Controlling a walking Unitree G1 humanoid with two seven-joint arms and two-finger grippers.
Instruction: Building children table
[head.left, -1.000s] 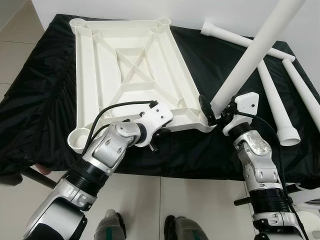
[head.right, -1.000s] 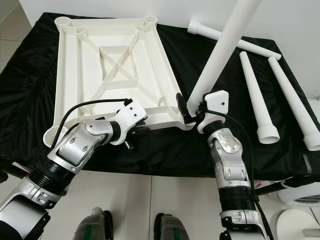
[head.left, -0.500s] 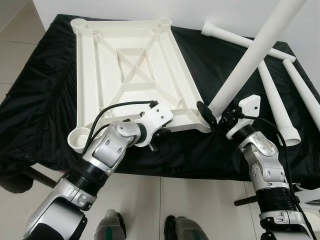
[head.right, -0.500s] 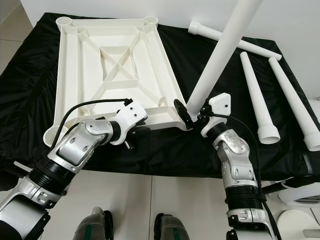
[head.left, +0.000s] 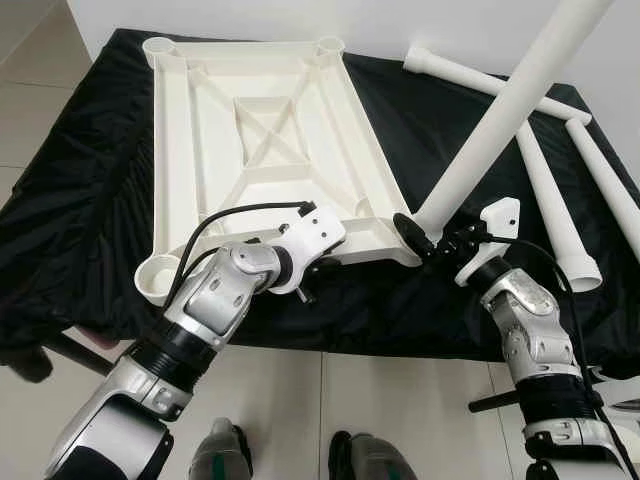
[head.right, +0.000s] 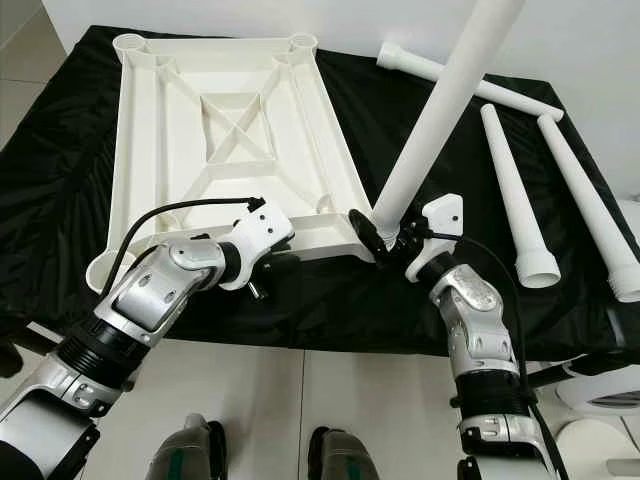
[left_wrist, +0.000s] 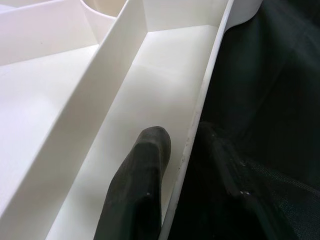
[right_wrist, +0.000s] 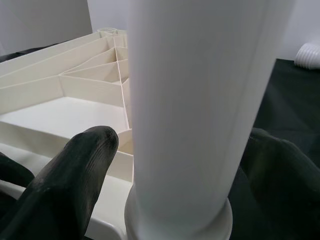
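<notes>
Your left gripper (head.left: 322, 262) clamped the near rim of the upturned tabletop (head.left: 262, 140). Your right gripper (head.right: 392, 236) held the leg (head.right: 440, 105); over the last second its foot came down by the near corner socket, not yet seated. Beyond, three spare legs (head.right: 515, 195) lay on the black cloth (head.left: 70, 200), leaving room.

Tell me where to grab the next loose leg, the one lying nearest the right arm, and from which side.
Take the nearest loose leg mid-shaft, from above, fingers straddling it crosswise. It lies flat on the black cloth, flared end toward the robot; the shaft is slimmer than that flare, and there is a gap to its neighbour. The right gripper must first release the standing leg.
</notes>
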